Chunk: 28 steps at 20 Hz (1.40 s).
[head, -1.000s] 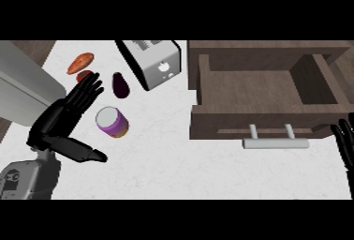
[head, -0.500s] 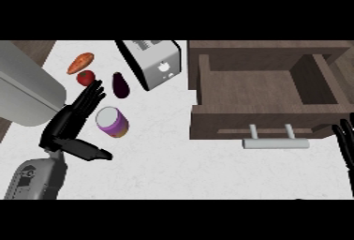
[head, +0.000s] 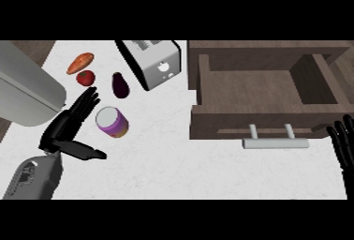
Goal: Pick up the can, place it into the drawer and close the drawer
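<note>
Count: one can, one drawer, two hands, one each of sweet potato, tomato, eggplant and toaster.

A large grey rounded object sits at far left. The left hand has its fingers straight and thumb spread, just left of the can and not closed on it. The can is on the counter, well apart from the drawer. Its pale end faces upper left and its purple side lower right; upright or tilted cannot be told.

Behind it lie the sweet potato, tomato and eggplant, then the toaster. The drawer stands open with its handle facing front. The right hand rests at the right edge, fingers straight.
</note>
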Each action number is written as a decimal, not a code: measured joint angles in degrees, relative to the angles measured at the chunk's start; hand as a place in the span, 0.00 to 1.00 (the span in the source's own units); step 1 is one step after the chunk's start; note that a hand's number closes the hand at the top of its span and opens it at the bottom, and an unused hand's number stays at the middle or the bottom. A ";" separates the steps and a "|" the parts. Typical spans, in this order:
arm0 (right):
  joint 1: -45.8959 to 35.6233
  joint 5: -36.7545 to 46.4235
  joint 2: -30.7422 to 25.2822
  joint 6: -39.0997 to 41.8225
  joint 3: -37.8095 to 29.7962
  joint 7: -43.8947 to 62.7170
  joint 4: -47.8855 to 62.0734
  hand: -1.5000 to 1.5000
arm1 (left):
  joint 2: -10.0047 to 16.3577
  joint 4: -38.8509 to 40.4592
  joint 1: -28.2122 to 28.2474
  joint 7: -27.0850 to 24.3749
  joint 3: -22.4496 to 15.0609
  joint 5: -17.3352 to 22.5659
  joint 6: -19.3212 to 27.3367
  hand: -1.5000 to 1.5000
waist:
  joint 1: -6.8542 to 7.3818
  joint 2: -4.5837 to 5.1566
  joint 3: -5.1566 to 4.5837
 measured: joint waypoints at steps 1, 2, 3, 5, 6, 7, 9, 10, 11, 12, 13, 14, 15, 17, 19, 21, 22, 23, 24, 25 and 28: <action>-0.65 -0.33 -0.30 0.27 -0.67 -0.48 0.90 0.00 | -0.06 0.00 0.22 -0.32 -0.12 -0.30 0.16 0.00 | 0.04 -0.02 -0.01; -0.77 -0.06 -0.15 0.27 -0.60 -0.54 1.03 0.00 | 0.27 1.91 -0.28 -1.84 -0.02 -0.85 -0.04 0.00 | 0.02 -0.01 0.00; -0.91 0.14 0.08 0.16 -0.49 -0.46 0.86 0.00 | 0.53 2.79 -0.54 -2.23 0.04 -1.20 -0.06 0.00 | 0.03 -0.01 0.00; -0.47 0.36 0.23 0.43 -0.62 -2.13 2.06 0.00 | 1.18 6.43 -2.00 -4.33 0.36 -1.95 -0.36 0.00 | -0.03 0.00 -0.01; 0.03 0.74 0.61 0.53 -0.32 -2.65 2.06 0.00 | 1.71 8.32 -2.61 -5.53 0.61 -2.32 -0.64 0.00 | -0.07 0.01 -0.01; -0.09 1.14 0.78 0.49 -0.31 -3.27 2.83 0.00 | 1.78 8.37 -1.97 -6.06 0.62 -2.36 -0.82 0.00 | -0.01 -0.01 -0.01; 0.09 1.18 0.93 0.42 -0.11 -2.04 1.13 0.00 | 1.50 12.34 -3.75 -8.13 0.64 -3.31 -0.27 0.00 | -0.11 0.02 -0.01; 0.33 0.78 0.80 0.61 -0.33 -1.25 0.21 0.00 | 1.94 14.51 -4.55 -9.44 0.79 -3.73 -0.52 0.00 | -0.15 0.03 -0.02; -0.32 0.70 0.68 0.56 -0.64 -1.09 0.61 0.00 | 1.76 14.51 -4.27 -9.62 0.65 -3.92 -0.26 0.00 | -0.10 0.01 -0.02; -0.85 0.69 0.50 0.58 -1.04 -1.21 1.20 0.00 | 2.10 15.26 -4.42 -10.06 0.79 -3.91 -0.72 0.00 | -0.06 0.00 -0.02; -0.55 0.28 0.51 0.64 -0.79 0.28 -0.72 0.00 | 2.48 17.80 -5.28 -11.65 1.00 -4.55 -0.41 0.00 | -0.23 0.06 -0.01; -0.84 0.55 0.49 0.67 -0.93 -0.20 -0.07 0.00 | 2.31 19.60 -5.81 -12.84 0.92 -5.12 0.00 0.00 | -0.23 0.04 -0.04; -0.57 0.23 0.47 1.04 -1.34 -0.93 0.40 0.00 | 2.53 21.92 -7.00 -13.88 1.16 -5.51 0.22 0.00 | -0.27 0.06 -0.05; -1.37 0.76 0.68 0.56 -1.13 -0.32 0.38 0.00 | 2.90 25.03 -8.47 -15.05 1.49 -5.93 0.41 0.00 | -0.25 0.07 -0.04; -1.49 0.70 0.76 0.56 -0.97 0.69 -0.43 0.00 | 3.04 27.79 -9.35 -16.37 1.74 -6.31 0.65 0.00 | -0.26 0.07 -0.03; -2.35 1.07 0.83 0.17 -0.74 1.74 -0.77 0.00 | 2.93 29.73 -10.08 -16.93 1.95 -6.47 1.10 0.00 | -0.21 0.07 -0.03; -1.96 0.61 0.79 0.56 -1.11 1.23 -0.61 0.00 | 2.97 31.57 -11.33 -17.34 2.16 -6.68 1.41 0.00 | -0.29 0.08 -0.05; -1.08 0.66 1.00 0.66 -0.81 1.94 -2.09 0.00 | 3.04 32.81 -12.01 -17.87 2.13 -7.02 1.62 0.00 | -0.36 0.10 -0.03; -1.07 0.49 1.10 0.64 -0.97 1.90 -2.36 0.00 | 3.40 34.61 -12.94 -18.66 2.36 -7.21 1.50 0.00 | -0.42 0.11 -0.05; -0.86 0.67 1.46 0.48 -0.58 2.46 -3.11 0.00 | 3.56 35.67 -13.05 -19.70 2.33 -7.48 1.42 0.00 | -0.42 0.11 -0.04; -0.81 0.07 1.36 0.72 -0.91 2.89 -3.91 0.00 | 3.03 38.81 -14.72 -21.56 2.34 -8.13 2.15 0.00 | -0.51 0.15 -0.05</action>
